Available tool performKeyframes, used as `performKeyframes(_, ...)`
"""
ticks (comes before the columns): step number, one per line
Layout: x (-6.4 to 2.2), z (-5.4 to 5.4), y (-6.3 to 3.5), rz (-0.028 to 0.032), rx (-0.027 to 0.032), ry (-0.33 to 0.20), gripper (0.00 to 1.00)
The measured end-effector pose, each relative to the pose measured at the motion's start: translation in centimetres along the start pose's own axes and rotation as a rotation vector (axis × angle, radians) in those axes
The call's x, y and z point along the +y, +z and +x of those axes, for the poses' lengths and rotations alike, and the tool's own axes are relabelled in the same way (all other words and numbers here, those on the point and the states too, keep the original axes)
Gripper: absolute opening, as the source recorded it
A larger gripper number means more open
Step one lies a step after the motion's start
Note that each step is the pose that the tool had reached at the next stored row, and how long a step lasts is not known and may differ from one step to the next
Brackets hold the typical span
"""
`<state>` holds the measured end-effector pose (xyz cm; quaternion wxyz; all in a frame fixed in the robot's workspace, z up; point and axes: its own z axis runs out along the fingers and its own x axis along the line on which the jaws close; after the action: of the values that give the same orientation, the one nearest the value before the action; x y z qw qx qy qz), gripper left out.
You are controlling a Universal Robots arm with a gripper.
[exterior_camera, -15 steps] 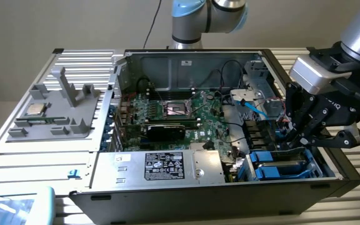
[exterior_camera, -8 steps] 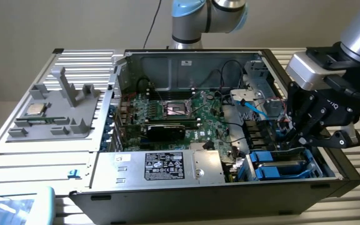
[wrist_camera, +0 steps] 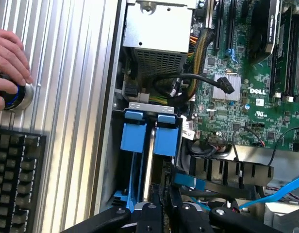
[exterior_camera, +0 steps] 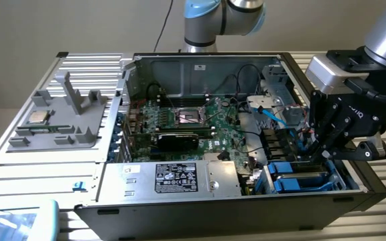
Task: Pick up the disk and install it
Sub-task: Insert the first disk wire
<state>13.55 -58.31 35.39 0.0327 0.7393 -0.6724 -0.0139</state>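
So the tool (exterior_camera: pixel 327 150) is down in the lower right corner of the open PC case (exterior_camera: pixel 200 213), right over the drive bay. Its fingers (wrist_camera: pixel 152 211) look narrow, nearly together, and I honestly can't tell if they're pinching anything. The disk (wrist_camera: pixel 166 141) stands on edge in its blue carrier inside that bay, just beside a second blue carrier (wrist_camera: pixel 132 133). A hand (wrist_camera: pixel 8 63) rests on a round knob (wrist_camera: pixel 16 94) on the counter (exterior_camera: pixel 45 165), near a keyboard (wrist_camera: pixel 16 174).
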Motion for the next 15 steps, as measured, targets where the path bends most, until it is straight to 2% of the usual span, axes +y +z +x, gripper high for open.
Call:
performKeyframes(14, 0.0, -0.01, 0.0, 0.0, 0.0001, 0.0, 0.16)
performKeyframes(15, -0.01, -0.05, 0.0, -0.0002, 0.0017, 0.001, 0.16)
